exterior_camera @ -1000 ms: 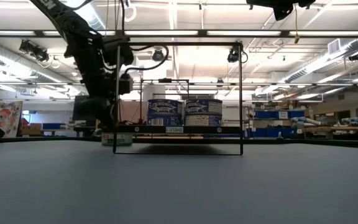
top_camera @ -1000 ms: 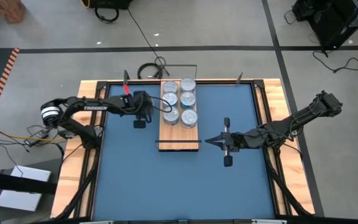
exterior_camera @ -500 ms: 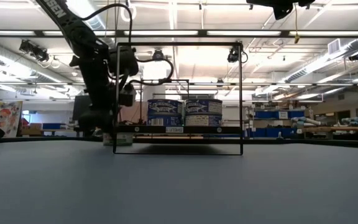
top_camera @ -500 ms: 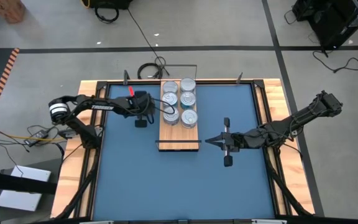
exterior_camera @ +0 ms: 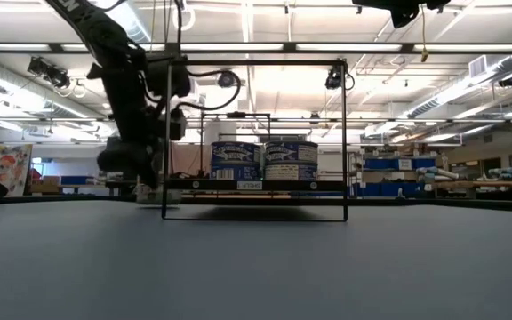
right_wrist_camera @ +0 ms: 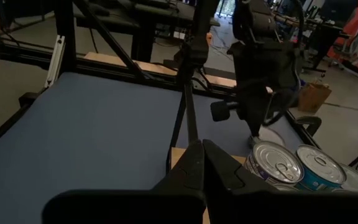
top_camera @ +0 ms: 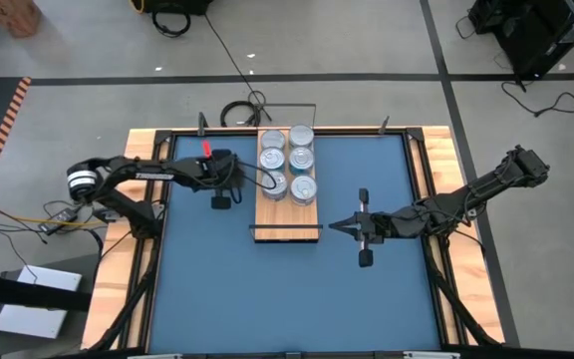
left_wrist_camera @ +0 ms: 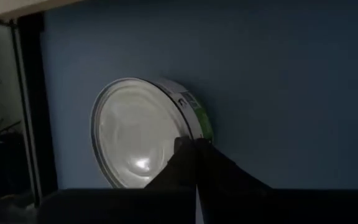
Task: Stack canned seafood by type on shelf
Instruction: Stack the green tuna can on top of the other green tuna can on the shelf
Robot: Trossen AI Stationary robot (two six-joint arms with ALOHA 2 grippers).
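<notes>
Hovering over a green-labelled tin (left_wrist_camera: 143, 132) on the table just left of the shelf (top_camera: 287, 214), left gripper (top_camera: 221, 199), fingers together, risks knocking it; right gripper (top_camera: 333, 227) pinched together, idle.

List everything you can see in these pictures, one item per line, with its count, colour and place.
Shelf: one, light wood with thin black frame, middle of the table.
Tins on the shelf: six tops showing, silver with blue labels on their sides, two rows of three on the board's far half.
Loose tin: one, silver top, green on its side, on the table just past the left gripper's tips.
Table: one, blue top with wooden edges.
Cables: black, on the floor behind the table.
Left gripper: dark, shut, beside the shelf.
Right gripper: dark, shut, beside the shelf's near end.
</notes>
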